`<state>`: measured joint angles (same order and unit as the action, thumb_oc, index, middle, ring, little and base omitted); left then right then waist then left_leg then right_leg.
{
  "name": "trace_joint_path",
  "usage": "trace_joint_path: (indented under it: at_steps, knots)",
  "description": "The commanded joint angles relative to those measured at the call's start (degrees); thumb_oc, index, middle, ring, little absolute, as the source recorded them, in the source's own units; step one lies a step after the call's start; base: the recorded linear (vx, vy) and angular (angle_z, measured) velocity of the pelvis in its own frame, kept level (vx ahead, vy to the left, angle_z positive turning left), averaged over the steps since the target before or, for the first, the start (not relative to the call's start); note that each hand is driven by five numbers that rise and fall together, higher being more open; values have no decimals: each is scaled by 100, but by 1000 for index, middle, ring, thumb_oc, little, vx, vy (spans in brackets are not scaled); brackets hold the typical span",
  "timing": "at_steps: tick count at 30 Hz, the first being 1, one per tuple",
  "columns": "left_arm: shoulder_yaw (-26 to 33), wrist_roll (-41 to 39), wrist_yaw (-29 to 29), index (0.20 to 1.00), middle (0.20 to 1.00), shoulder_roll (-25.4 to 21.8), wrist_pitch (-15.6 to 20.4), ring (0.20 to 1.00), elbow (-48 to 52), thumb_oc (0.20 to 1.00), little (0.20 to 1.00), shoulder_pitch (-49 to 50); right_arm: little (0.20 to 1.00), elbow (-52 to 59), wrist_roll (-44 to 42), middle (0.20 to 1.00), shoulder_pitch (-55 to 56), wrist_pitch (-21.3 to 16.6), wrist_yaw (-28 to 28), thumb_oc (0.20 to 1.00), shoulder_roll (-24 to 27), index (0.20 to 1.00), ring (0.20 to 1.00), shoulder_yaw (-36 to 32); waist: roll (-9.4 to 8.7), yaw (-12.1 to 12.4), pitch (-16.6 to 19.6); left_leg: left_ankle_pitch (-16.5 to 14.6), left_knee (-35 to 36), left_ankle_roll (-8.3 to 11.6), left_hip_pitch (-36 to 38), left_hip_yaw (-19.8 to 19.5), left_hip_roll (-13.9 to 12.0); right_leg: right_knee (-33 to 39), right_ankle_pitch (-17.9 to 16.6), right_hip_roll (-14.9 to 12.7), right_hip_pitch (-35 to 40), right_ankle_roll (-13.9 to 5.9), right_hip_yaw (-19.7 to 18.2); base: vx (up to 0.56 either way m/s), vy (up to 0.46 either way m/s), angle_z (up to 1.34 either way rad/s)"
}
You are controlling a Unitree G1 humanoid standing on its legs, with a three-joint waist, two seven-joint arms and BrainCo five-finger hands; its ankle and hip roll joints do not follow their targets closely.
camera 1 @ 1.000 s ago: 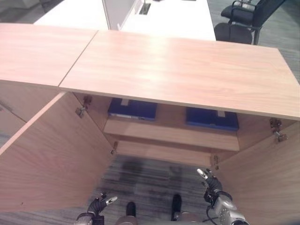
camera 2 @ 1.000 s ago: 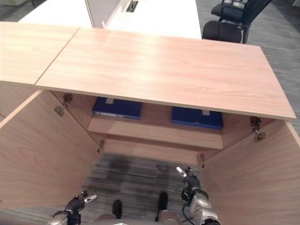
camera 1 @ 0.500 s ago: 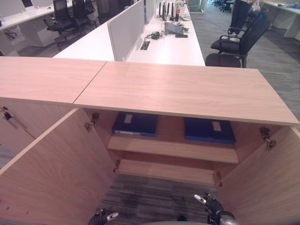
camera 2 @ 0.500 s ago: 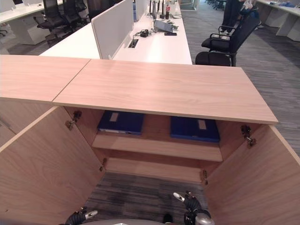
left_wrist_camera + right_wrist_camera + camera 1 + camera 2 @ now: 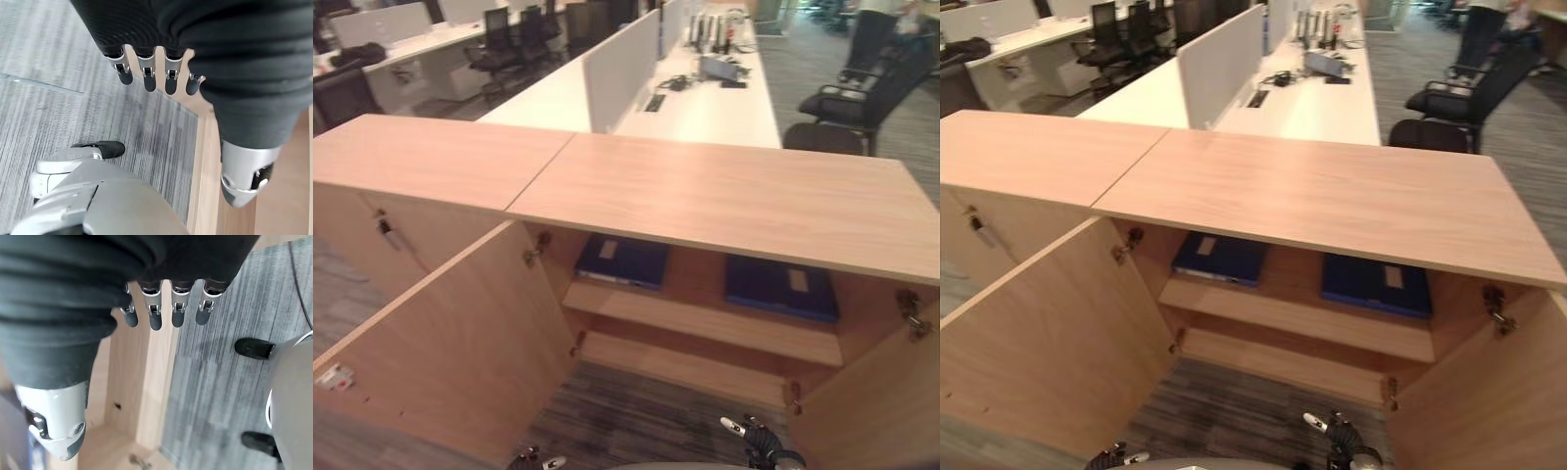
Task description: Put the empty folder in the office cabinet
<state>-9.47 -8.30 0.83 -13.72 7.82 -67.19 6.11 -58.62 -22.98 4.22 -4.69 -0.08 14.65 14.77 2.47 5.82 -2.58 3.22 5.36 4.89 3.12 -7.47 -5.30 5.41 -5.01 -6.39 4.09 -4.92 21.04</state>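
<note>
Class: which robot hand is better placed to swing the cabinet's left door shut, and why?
Left, probably. The left robot hand hangs open and empty beside the left door; the right robot hand sits across the opening, by the right door.

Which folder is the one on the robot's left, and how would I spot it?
Find the wooden cabinet with both doors swung open. On its upper shelf lie two flat blue folders; the left folder sits beside the left door's hinge, apart from the right folder.
</note>
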Motion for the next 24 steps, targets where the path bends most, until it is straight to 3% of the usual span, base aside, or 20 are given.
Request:
trace_joint_path:
  at_steps: [1,3,4,5,6,8,12,16,19,24]
  knots:
    - [-88,-221,-139,1000,1000,-56,145,1000,-40,1000,1000,-749,1000,90,-26,1000,-637,-292,-125,1000,19,1000,1000,51,-175,327,-648,-8,-71,310,-388,-431,155,-328,676,-311,183,-389,88,-140,-80,87]
    - [-125,-237,-157,1000,1000,-41,145,1000,-46,1000,1000,-859,1000,-9,46,1000,-713,-324,-160,1000,66,1000,1000,64,-156,474,-677,126,-111,391,-631,-694,191,-262,696,-328,238,-391,424,-155,-17,122]
    - [-127,-332,-212,1000,1000,-25,169,1000,-17,1000,1000,-937,1000,38,121,1000,-831,-342,-227,1000,183,1000,1000,50,-221,520,-785,166,-298,449,-896,-246,91,-267,692,-434,232,-419,690,-199,59,138]
    - [-128,-332,-213,1000,1000,-22,169,1000,-18,1000,1000,-946,1000,37,122,1000,-838,-341,-227,1000,186,1000,1000,44,-223,513,-774,181,-317,435,-937,-254,109,-271,669,-449,204,-428,699,-221,94,110]
    - [-112,-334,-206,1000,1000,-3,160,1000,26,1000,1000,-940,1000,-5,146,1000,-929,-328,-243,1000,205,1000,1000,94,-274,524,-766,94,-466,336,-956,242,-41,-291,607,-548,114,-434,807,-120,77,94]
    - [-29,-307,-187,1000,1000,1,177,1000,48,1000,1000,-828,1000,-102,150,1000,-1081,-327,-241,1000,220,1000,1000,133,-376,550,-739,-207,-983,346,-782,1132,-463,-337,548,-697,62,-355,1121,-176,111,70]
    - [34,-326,-179,1000,1000,35,163,1000,9,1000,1000,-688,1000,-182,-181,1000,-1065,-332,-233,1000,167,1000,1000,-159,-359,479,-566,-458,-913,412,-407,1384,-635,-465,661,-722,235,-335,1401,-16,86,91]
    - [41,-186,-163,1000,1000,-14,129,1000,-3,1000,1000,-605,1000,-348,-257,1000,-1050,-316,-207,1000,27,1000,1000,-261,-423,537,-454,-534,-759,348,-336,1369,-499,-572,638,-768,321,-360,1487,98,112,101]
    - [49,-107,-166,1000,1000,-137,102,1000,45,1000,1000,-643,1000,-404,-311,1000,-1004,-276,-205,1000,-133,1000,1000,-332,-554,722,-473,-651,-895,242,-407,1239,-351,-815,628,-925,383,-429,1611,51,139,54]
    - [37,-3,-165,1000,1000,-282,110,1000,200,1000,1000,-662,1000,-367,-380,1000,-1019,-254,-214,1000,-333,1000,1000,-422,-639,947,-513,-841,-771,-29,-324,1014,-34,-1620,534,-1380,169,-642,1770,21,142,33]
